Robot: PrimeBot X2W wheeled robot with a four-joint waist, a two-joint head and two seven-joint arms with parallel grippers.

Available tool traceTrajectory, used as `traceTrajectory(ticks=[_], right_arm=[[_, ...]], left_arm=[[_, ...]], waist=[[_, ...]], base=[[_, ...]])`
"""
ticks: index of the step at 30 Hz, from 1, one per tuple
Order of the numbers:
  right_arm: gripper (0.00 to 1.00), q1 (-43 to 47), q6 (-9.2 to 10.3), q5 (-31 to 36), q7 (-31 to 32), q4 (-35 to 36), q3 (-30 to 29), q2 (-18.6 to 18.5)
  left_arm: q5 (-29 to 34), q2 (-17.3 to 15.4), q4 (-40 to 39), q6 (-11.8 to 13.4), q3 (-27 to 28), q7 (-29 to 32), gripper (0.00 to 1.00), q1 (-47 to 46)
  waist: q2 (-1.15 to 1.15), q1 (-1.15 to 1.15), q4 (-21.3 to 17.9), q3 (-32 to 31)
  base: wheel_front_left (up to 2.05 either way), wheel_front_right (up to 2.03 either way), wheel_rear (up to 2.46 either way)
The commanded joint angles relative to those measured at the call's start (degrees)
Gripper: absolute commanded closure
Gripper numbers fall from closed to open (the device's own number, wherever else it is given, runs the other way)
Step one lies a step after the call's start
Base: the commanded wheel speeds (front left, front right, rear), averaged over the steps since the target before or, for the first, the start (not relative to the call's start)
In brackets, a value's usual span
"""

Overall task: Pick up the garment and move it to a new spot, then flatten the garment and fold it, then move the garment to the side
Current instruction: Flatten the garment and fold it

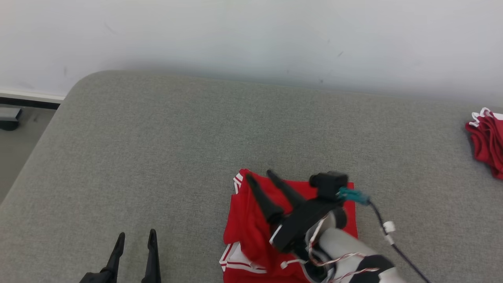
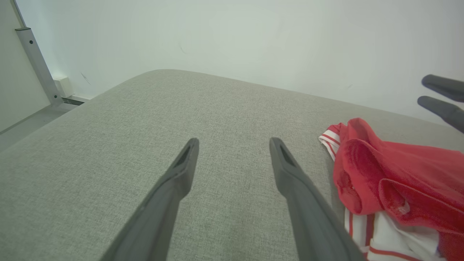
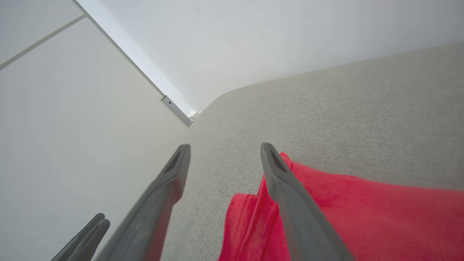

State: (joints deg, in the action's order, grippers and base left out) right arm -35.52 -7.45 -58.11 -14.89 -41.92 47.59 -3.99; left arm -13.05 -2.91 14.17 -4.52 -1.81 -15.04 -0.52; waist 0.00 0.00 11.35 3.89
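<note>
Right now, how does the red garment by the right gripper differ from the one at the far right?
The near garment lies roughly folded under the right gripper; the edge garment is folded in stacked layers. The near garment sits front and centre; the edge garment is cut off by the frame. Both are red with white trim.

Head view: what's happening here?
The right gripper hangs open over a bunched red garment lying on the grey padded surface, gripping nothing. The left gripper is open too, idle over the surface to the garment's left. A second red garment sits at the far right edge.
</note>
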Motion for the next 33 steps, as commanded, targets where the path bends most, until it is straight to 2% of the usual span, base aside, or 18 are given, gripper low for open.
traceTrajectory(ticks=[1,3,10,17,24,33], right_arm=[[0.00,-0.4,-0.05,1.9,-0.3,1.9,-2.4,-2.2],[0.00,-0.3,-0.05,3.5,-0.4,3.5,-4.3,-3.2],[0.00,7.1,-0.05,15.4,-0.2,13.1,-18.0,-8.4],[0.00,17.2,-0.05,26.5,-0.3,21.4,-30.4,-9.2],[0.00,25.7,-0.05,36.8,-0.3,27.9,-37.9,-6.5],[0.00,34.6,-0.05,42.5,-0.3,30.7,-44.6,-2.7]], left_arm=[[0.4,0.0,-0.3,0.2,0.5,-0.1,0.00,0.6],[0.5,0.0,-0.4,0.3,0.6,-0.1,0.00,0.7],[1.1,0.0,-1.0,0.2,1.9,-0.1,0.00,1.6],[1.9,0.0,-1.7,0.1,3.1,-0.1,0.00,2.5],[2.8,0.0,-2.8,0.2,4.3,-0.1,0.00,3.0],[3.6,0.0,-3.1,0.4,5.1,-0.1,0.00,4.1]], waist=[[0.00,0.00,-0.5,-0.2],[0.00,0.00,-0.7,-0.2],[0.00,0.00,-1.5,-0.1],[0.00,0.00,-2.7,-0.6],[0.00,0.00,-5.2,-0.8],[0.00,0.00,-8.6,-1.8]], base=[[0.00,0.00,0.00],[0.00,0.00,0.00],[0.00,0.00,0.00],[0.00,0.00,0.00],[0.00,0.00,0.00],[0.00,0.00,0.00]])
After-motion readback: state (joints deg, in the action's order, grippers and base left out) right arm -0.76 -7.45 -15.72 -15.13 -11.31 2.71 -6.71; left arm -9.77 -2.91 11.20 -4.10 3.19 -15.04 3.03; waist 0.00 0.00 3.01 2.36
